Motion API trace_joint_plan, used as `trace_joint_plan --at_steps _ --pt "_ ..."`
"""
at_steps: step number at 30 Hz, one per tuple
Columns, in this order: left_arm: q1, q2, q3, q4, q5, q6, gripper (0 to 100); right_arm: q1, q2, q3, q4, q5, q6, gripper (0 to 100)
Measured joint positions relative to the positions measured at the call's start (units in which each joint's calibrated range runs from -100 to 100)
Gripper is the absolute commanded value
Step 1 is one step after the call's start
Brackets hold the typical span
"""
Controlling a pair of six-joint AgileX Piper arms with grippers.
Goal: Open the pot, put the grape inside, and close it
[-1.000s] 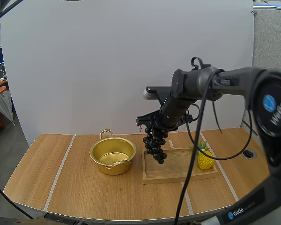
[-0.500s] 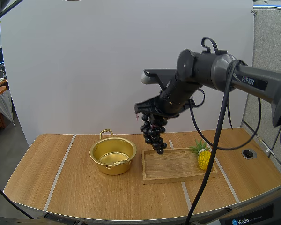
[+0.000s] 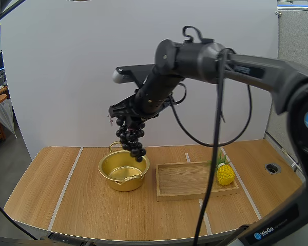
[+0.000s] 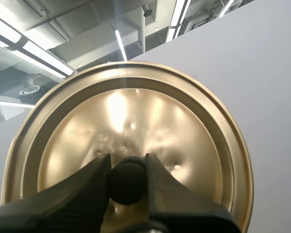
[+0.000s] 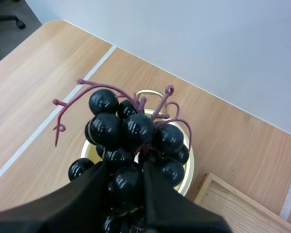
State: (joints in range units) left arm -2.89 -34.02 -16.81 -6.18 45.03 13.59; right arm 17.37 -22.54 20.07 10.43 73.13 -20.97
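The bunch of grapes [image 3: 132, 138] hangs just above the open pot [image 3: 124, 184] on the table [image 3: 82, 205], pinched between our right fingers [image 5: 82, 194]. Our left fingers [image 4: 82, 187] clamp the knob [image 4: 127, 177] of the lid [image 4: 136, 111] (held clear of the pot). A wooden tray [image 3: 195, 193] sits beside the pot.

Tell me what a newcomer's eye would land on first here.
A dark bunch of grapes, pinched in the right jaws, hangs in the air just above the open golden pot on the table. The left jaws clamp the black knob of the golden lid. A small yellow pineapple stands on the wooden tray beside the pot.
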Motion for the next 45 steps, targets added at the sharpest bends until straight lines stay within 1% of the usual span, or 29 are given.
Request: trace_joint_plan --at_steps 2,7,9,10,11,21,32,37,38,39,42,44,45 --pt "0.0 0.0 0.0 0.0 0.0 0.0 0 0.5 2.1 -0.9 0.0 0.2 0.0 0" --pt "0.0 0.0 0.0 0.0 0.0 0.0 0 0.7 3.5 -1.6 0.0 0.2 0.0 0" --pt "0.0 0.0 0.0 0.0 0.0 0.0 0 1.0 6.0 -2.2 -0.6 0.2 0.0 0" --pt "0.0 0.0 0.0 0.0 0.0 0.0 0 1.2 12.9 -4.0 -1.4 0.2 -1.0 0" --pt "0.0 0.0 0.0 0.0 0.0 0.0 0 1.2 15.2 -4.4 -2.0 -0.3 -1.1 0" --pt "0.0 0.0 0.0 0.0 0.0 0.0 0 1.2 27.0 -4.8 -2.3 -3.8 -1.7 0" --pt "0.0 0.0 0.0 0.0 0.0 0.0 0 1.4 32.1 -4.8 -1.4 -7.7 -2.3 0" --pt "0.0 0.0 0.0 0.0 0.0 0.0 0 1.5 32.6 -4.8 -0.6 -9.2 -2.7 0" --pt "0.0 0.0 0.0 0.0 0.0 0.0 0 1.5 32.6 -4.8 0.0 -9.2 -3.1 4" --pt "0.0 0.0 0.0 0.0 0.0 0.0 0 1.5 32.6 -4.8 0.6 -9.2 -3.5 13" --pt "0.0 0.0 0.0 0.0 0.0 0.0 0 1.5 32.6 -4.8 1.9 -9.4 -3.9 55" --pt "0.0 0.0 0.0 0.0 0.0 0.0 0 1.5 32.6 -4.8 2.3 -9.4 -4.1 95" --pt "0.0 0.0 0.0 0.0 0.0 0.0 0 1.5 32.6 -4.8 2.4 -9.4 -4.2 100"
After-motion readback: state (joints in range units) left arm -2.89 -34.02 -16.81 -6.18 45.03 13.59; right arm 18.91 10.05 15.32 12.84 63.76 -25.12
